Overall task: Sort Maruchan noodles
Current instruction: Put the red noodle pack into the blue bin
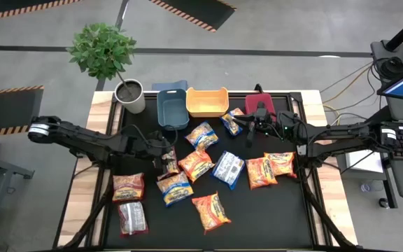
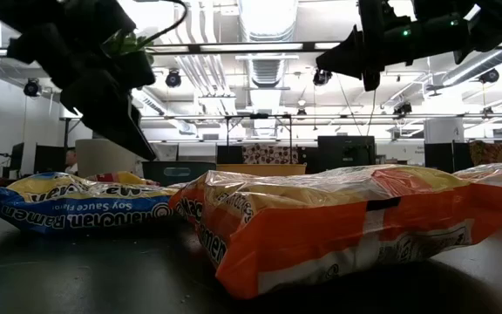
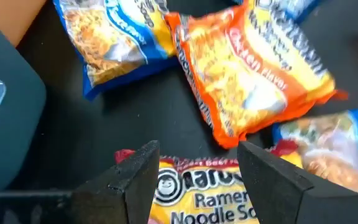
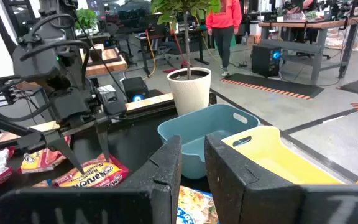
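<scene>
Two grippers over scattered noodle packets on a black table

High view: the Maruchan noodles [image 1: 198, 164] lie scattered across the frame's centre, below the blue bin [image 1: 173, 106], yellow bin [image 1: 207, 101] and red bin [image 1: 260, 105]; the left gripper [image 1: 168, 162] hangs centre-left, the right gripper [image 1: 252, 133] upper centre. Low view: an orange packet [image 2: 347, 218] fills the foreground. Left wrist view: fingers spread wide, empty, over a dark red packet [image 3: 197, 190]. Right wrist view: fingers nearly together, holding nothing, before the blue and yellow bins.

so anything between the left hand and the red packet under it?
Nothing visible. The left hand hangs open straight over the dark red packet, which shows between its fingers with no other packet on top. The orange packet lies just beyond it, not across it.
</scene>
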### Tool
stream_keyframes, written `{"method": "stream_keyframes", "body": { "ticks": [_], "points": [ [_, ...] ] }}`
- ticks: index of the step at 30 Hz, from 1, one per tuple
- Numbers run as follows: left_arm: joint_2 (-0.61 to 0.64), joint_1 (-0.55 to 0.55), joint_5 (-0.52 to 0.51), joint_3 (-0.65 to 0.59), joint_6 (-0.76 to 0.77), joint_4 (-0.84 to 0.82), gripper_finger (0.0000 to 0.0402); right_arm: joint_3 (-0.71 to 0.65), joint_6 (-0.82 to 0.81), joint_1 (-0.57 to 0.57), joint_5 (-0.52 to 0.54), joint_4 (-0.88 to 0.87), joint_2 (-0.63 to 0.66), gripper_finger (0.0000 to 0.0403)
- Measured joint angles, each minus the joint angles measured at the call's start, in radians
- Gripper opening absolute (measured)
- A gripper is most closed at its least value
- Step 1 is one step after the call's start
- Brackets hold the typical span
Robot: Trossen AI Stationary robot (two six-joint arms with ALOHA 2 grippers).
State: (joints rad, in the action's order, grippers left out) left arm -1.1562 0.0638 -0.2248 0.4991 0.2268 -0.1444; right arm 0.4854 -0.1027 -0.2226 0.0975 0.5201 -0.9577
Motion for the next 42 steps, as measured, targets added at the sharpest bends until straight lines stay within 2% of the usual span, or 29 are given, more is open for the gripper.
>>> {"method": "stream_keyframes", "body": {
  "ticks": [2,7,16,30,35,42],
  "points": [
    [0.029,-0.003,-0.013,-0.044,0.028,0.052,0.0201,0.000,0.000,0.000,0.000,0.000,0.000,0.0059],
    [0.051,-0.003,-0.135,-0.075,0.075,0.064,0.0201,0.000,0.003,0.000,0.000,0.000,0.000,0.0059],
    [0.029,-0.003,-0.106,-0.058,0.149,0.014,0.0201,0.000,0.011,0.000,0.000,0.001,0.000,0.0059],
    [-0.008,-0.003,-0.098,-0.090,0.168,0.061,0.0201,0.000,0.022,0.000,0.000,0.001,0.000,0.0059],
    [-0.048,-0.003,-0.098,-0.108,0.182,0.143,0.0201,0.000,0.024,0.000,0.000,0.001,0.000,0.0059],
    [-0.139,-0.003,-0.106,-0.168,0.196,0.347,0.0201,0.002,0.025,0.000,0.000,0.001,0.000,0.0059]
  ]
}}
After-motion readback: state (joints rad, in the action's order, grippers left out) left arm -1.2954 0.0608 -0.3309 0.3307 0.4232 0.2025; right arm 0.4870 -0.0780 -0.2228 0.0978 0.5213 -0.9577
